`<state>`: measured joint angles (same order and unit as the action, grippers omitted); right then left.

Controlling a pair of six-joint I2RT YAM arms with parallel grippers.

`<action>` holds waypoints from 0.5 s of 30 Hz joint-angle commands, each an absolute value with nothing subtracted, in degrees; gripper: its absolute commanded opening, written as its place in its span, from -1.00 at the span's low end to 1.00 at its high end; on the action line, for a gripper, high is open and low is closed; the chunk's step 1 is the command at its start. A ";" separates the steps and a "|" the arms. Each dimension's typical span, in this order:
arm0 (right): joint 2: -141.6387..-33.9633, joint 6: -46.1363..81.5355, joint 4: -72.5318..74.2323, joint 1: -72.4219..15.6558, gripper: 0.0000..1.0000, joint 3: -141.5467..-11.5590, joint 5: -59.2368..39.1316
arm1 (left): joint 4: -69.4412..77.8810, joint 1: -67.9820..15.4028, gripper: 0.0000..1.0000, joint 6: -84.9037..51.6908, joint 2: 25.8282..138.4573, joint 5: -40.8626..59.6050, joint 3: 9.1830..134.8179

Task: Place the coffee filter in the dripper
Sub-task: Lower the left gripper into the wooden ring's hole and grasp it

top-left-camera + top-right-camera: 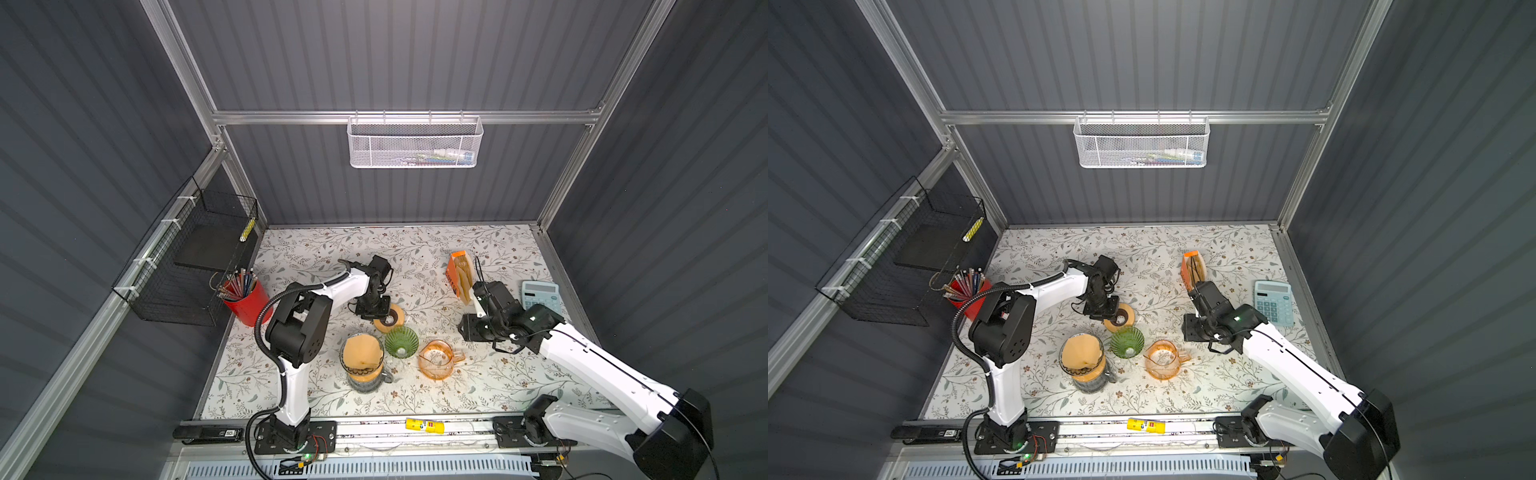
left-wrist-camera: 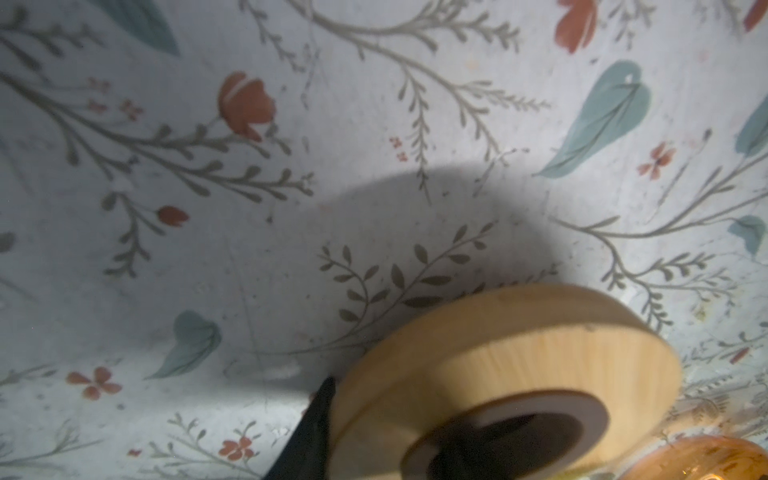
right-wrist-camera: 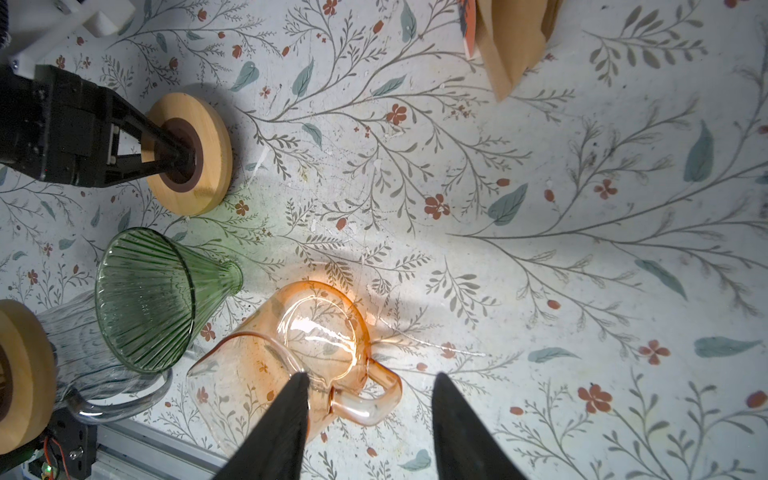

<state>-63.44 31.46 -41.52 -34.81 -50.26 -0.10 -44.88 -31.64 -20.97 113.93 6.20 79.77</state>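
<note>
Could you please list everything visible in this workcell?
Floral-print tabletop: 1, white, under everything.
Tan paper coffee filter: 1, tan, atop carafe.
Clear glass carafe: 1, transparent, front centre.
Green ribbed glass dripper: 1, green, right of carafe.
Wooden rings: 2, pale wood, one behind green dripper, one atop carafe.
Orange glass pitcher: 1, orange, right of dripper.
Orange filter box: 1, orange, rear right.
Calculator: 1, pale blue, right edge.
Red pencil cup: 1, red, left edge.
Black wire basket: 1, black, left wall.
White mesh basket: 1, white, rear rail.
Yellow tube: 1, yellow, front rail.
Black stapler-like tool: 1, black, front rail.
Left gripper: 1, black, at the rear wooden ring's hole.
Right gripper: 1, black, open, near pitcher.
</note>
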 commanded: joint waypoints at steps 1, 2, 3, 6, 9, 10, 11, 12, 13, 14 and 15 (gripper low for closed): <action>-63.15 31.73 -41.53 -34.48 -0.01 -49.92 -0.29 | -46.50 -32.17 -0.27 -20.03 114.75 5.36 80.41; -63.06 31.73 -41.52 -34.45 -0.01 -49.94 -0.25 | -46.49 -32.17 -0.28 -20.19 114.59 5.28 80.40; -63.00 31.73 -41.51 -34.51 -0.01 -50.01 -0.27 | -46.49 -32.17 -0.29 -20.29 114.38 5.27 80.41; -62.83 31.82 -41.55 -34.52 -0.01 -50.10 -0.26 | -46.23 -32.16 -0.33 -20.70 113.75 5.43 82.38; -62.58 31.90 -41.54 -34.48 -0.01 -50.10 -0.14 | -46.14 -32.17 -0.38 -21.07 112.95 5.47 82.86; -62.51 31.90 -41.51 -34.45 -0.01 -50.10 -0.18 | -46.23 -32.17 -0.40 -21.22 112.78 5.37 83.07; -62.49 31.93 -41.54 -34.53 -0.01 -50.17 -0.19 | -46.23 -32.17 -0.41 -21.35 112.60 5.35 83.29; -62.44 31.99 -41.52 -34.48 -0.01 -50.25 -0.11 | -46.16 -32.17 -0.41 -21.53 112.38 5.36 83.53; -62.40 32.00 -41.53 -34.45 -0.01 -50.31 -0.09 | -46.14 -32.17 -0.42 -21.71 112.17 5.44 83.73; -62.32 31.91 -41.57 -34.45 -0.01 -50.36 -0.22 | -46.14 -32.17 -0.42 -21.79 112.08 5.49 83.96; -62.31 31.90 -41.70 -34.46 -0.01 -50.44 -0.16 | -46.19 -32.17 -0.43 -21.88 111.83 5.54 84.23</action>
<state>-63.11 31.48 -41.54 -34.79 -50.26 -0.10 -45.04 -31.86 -21.23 113.91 5.69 82.19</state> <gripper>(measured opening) 0.496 0.362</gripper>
